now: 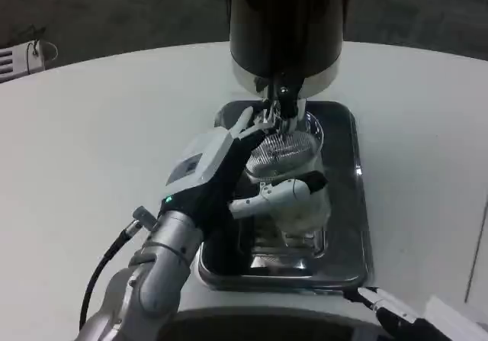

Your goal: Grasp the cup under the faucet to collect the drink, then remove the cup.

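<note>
A clear plastic cup (pixel 293 162) is held above the metal tray (pixel 352 204), directly under the small faucet (pixel 278 101) of a black and silver drink dispenser (pixel 286 20). My left hand (pixel 221 169) comes in from the lower left and grips the cup: its fingers (pixel 248 123) reach up along the cup's far left side near the faucet, and its thumb (pixel 286 192) wraps across the front. I cannot tell whether liquid is in the cup. Part of my right hand (pixel 393 304) shows at the bottom right edge, apart from the tray.
The tray lies on a round white table (pixel 91 143), its front rim (pixel 282 278) near the table's edge. The dispenser stands at the tray's back. A cable (pixel 107 261) runs along my left forearm. Dark floor lies beyond the table.
</note>
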`<state>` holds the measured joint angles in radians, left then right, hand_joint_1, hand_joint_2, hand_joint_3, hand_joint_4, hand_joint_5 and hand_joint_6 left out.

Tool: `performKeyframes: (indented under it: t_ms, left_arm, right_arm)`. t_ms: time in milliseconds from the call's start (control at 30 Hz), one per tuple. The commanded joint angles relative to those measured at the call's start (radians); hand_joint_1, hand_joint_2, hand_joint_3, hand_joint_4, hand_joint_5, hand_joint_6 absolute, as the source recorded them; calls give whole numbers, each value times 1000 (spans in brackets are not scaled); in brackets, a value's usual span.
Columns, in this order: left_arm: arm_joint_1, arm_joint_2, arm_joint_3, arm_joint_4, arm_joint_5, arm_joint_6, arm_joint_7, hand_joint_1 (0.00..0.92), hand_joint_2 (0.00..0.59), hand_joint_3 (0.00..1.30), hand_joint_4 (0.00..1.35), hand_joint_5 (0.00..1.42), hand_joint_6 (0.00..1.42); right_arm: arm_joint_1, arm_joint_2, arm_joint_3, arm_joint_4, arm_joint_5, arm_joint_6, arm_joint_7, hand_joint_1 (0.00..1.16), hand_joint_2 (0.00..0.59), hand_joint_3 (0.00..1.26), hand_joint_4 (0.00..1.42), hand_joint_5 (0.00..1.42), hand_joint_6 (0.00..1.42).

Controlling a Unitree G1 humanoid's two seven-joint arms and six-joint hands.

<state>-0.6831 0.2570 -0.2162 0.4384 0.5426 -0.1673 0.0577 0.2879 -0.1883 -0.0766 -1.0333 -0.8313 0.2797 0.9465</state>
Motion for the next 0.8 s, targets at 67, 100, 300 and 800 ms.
performKeyframes:
  t_ms: [67,100,300,800]
  left_arm:
    - [12,10,-6,-27,-8,6,-11,115,41,279,0,46,332]
    - [15,11,-4,-30,-10,-1,-6,115,41,278,0,46,332]
    - [45,17,16,-74,-29,-62,40,116,42,289,0,64,331]
    - [133,40,71,-221,-51,-100,59,107,41,297,0,94,319]
  right_arm:
    - [0,-20,1,-14,27,29,-3,539,468,64,0,48,146]
    - [-2,-24,3,-14,28,33,-4,539,468,64,0,48,148]
    - [-12,-46,19,-13,34,77,-5,539,468,71,0,50,155]
    - [-36,-108,48,-2,76,176,-40,539,468,74,0,60,161]
